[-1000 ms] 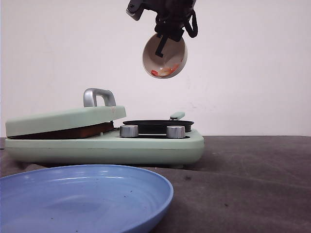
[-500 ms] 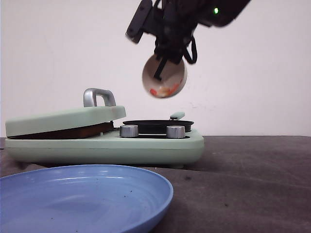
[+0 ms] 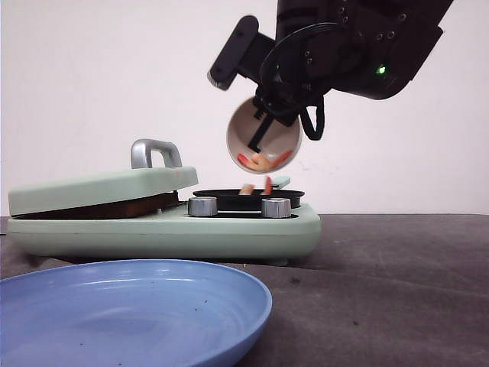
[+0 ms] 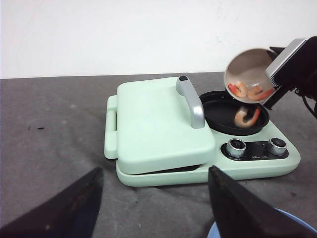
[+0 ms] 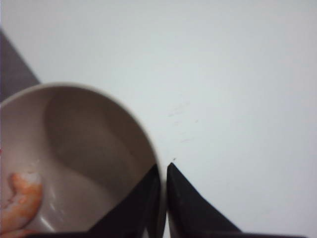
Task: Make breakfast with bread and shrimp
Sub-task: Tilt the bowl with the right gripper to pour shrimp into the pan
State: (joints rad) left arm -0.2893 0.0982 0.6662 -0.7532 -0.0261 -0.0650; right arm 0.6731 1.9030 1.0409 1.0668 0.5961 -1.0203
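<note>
My right gripper (image 3: 258, 128) is shut on the rim of a white bowl (image 3: 263, 136), one finger inside and one outside (image 5: 163, 166). The bowl is tipped steeply above the round black pan (image 4: 233, 111) of a mint-green breakfast maker (image 3: 164, 229). Pink-orange shrimp (image 3: 263, 160) cling to the bowl's lower lip. One shrimp (image 4: 246, 117) is dropping onto the pan, and pieces show just above the pan's rim (image 3: 267, 186). My left gripper (image 4: 154, 171) hangs open and empty in front of the machine. The bread is hidden.
The machine's hinged lid (image 4: 153, 119) with a silver handle (image 3: 155, 149) is down on the left half. Two silver knobs (image 3: 202, 206) (image 3: 276, 207) sit on its front. An empty blue plate (image 3: 130, 306) lies nearest the front edge on dark cloth.
The right arm has come down and tipped the bowl further toward the pan. Shrimp that lay in the bowl are now sliding out, some falling onto the pan.
</note>
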